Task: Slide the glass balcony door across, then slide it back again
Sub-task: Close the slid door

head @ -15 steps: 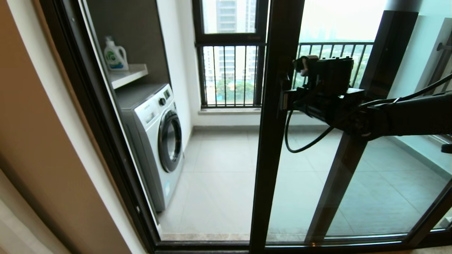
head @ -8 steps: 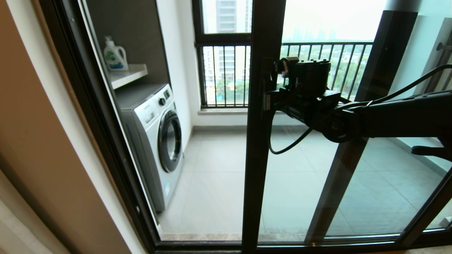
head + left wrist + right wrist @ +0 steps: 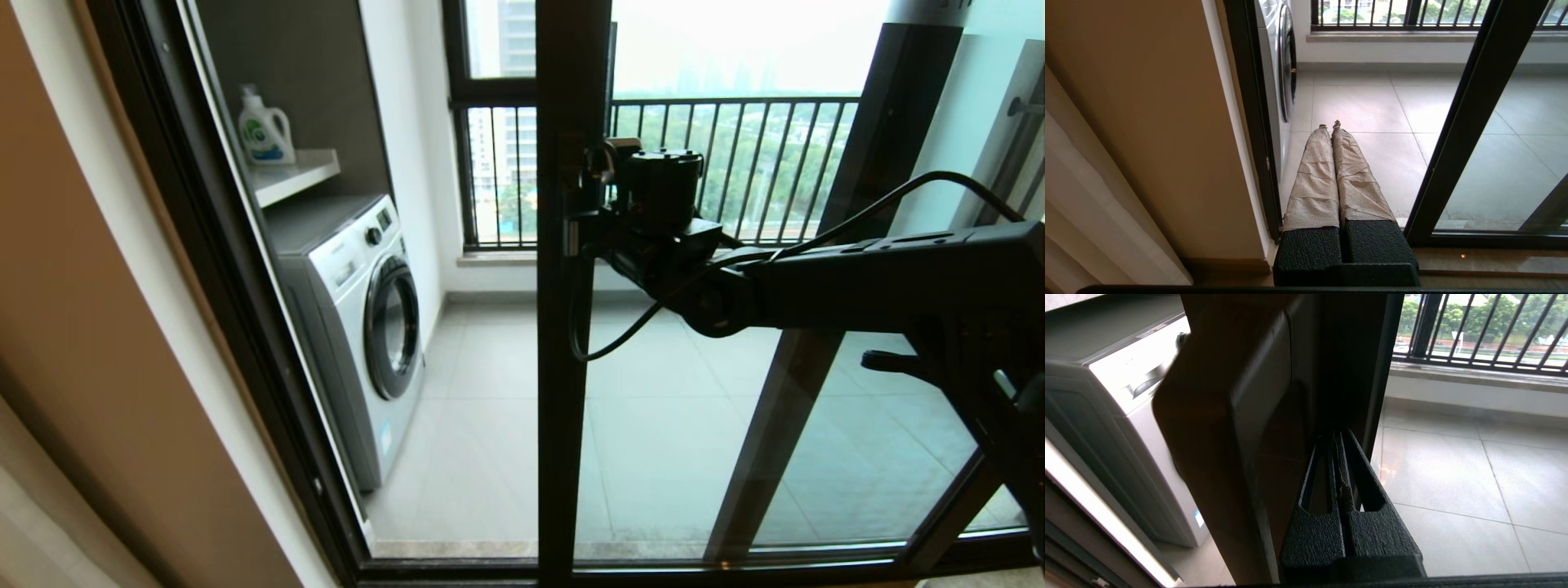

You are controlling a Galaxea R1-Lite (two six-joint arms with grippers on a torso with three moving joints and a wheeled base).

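The glass balcony door (image 3: pixel 563 392) stands partly across the opening, its dark stile upright in the middle of the head view. My right gripper (image 3: pixel 581 222) reaches in from the right at mid height. It is shut, with its fingertips (image 3: pixel 1333 437) pressed against the stile's inner side beside the raised pull handle (image 3: pixel 1257 396); nothing is held between the fingers. My left gripper (image 3: pixel 1329 123) is held back in the room, well above the floor, shut and empty with its cloth-wrapped fingers together, and it does not show in the head view. The door's stile (image 3: pixel 1466 122) rises to its right.
A white washing machine (image 3: pixel 359 318) stands on the balcony at left, under a shelf holding a detergent bottle (image 3: pixel 263 128). The dark door jamb (image 3: pixel 237 302) borders the opening on the left. A second dark-framed panel (image 3: pixel 824 327) stands at right, and a black barred railing (image 3: pixel 735 155) runs behind.
The door's stile and my right gripper have moved steadily to the left together, and the open gap beside the washing machine has narrowed. The right arm now stretches further across.
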